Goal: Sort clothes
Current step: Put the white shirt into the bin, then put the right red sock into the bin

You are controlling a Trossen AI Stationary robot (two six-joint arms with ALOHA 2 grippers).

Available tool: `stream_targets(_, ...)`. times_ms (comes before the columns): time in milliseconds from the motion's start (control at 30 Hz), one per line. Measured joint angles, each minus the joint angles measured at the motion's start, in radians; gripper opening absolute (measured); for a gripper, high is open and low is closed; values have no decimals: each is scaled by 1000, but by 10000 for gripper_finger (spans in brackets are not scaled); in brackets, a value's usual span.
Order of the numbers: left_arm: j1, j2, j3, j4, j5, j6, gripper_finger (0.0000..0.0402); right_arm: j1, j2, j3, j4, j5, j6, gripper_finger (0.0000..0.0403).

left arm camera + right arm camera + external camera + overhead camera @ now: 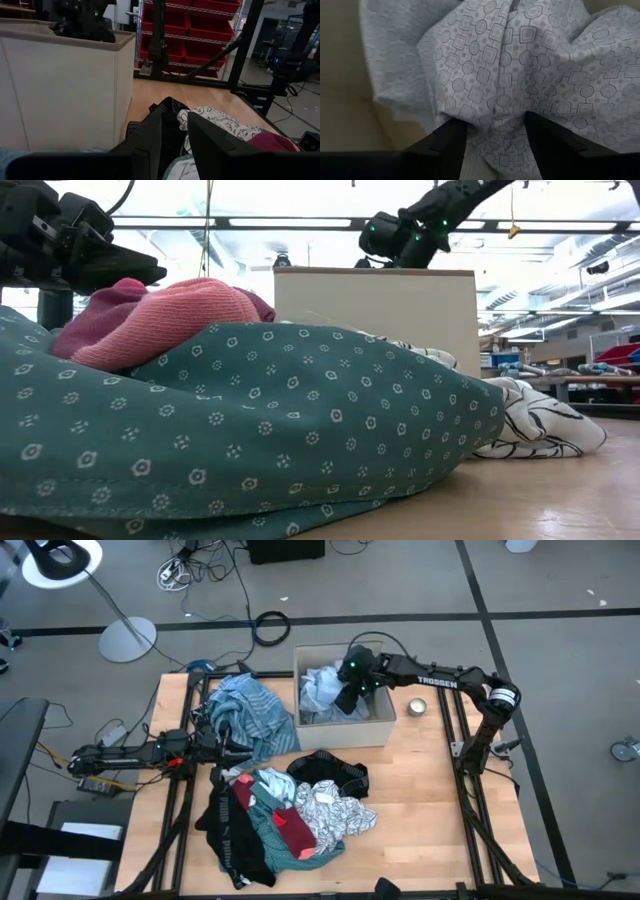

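Note:
A light blue patterned shirt (320, 690) lies in the tan box (385, 727) at the table's far middle. My right gripper (347, 695) reaches down into the box and is letting go of this shirt (520, 60). A blue striped shirt (250, 712) lies spread left of the box. My left gripper (228, 737) hangs above that shirt's near edge, fingers a little apart and empty (175, 120). A heap lies at the near middle: a teal shirt (265, 825), a red piece (297, 832), black pieces (235, 835) and a black-and-white patterned piece (335, 805). My right gripper has a bunched fold of the light blue shirt (495, 117) loose between its two fingers (452, 142), with several layers gathered there. The fingers come from above, pointing down into the box. Creases run out from the fold, and the rest of the shirt lies in the box.
A small round metal tin (417, 707) stands right of the box. The box's walls (65, 90) rise beside my left gripper. Bare wood shows at the table's right half (430, 810). In the low view the teal shirt (250, 430) fills the foreground.

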Motion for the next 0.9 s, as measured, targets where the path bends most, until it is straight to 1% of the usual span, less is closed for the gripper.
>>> stream_targets(133,0,0,0,0,0,0,101,-3,-10,103,-140,-10,-2,203)
stream_targets(333,0,0,0,0,0,0,101,1,-13,311,-388,-13,-22,199)
stream_targets(500,0,0,0,0,0,0,101,11,-33,417,-506,-15,-74,199)
stream_targets(700,0,0,0,0,0,0,101,13,-165,423,-550,-22,-90,198)
stream_targets(900,0,0,0,0,0,0,101,23,-378,366,-575,-22,-66,197)
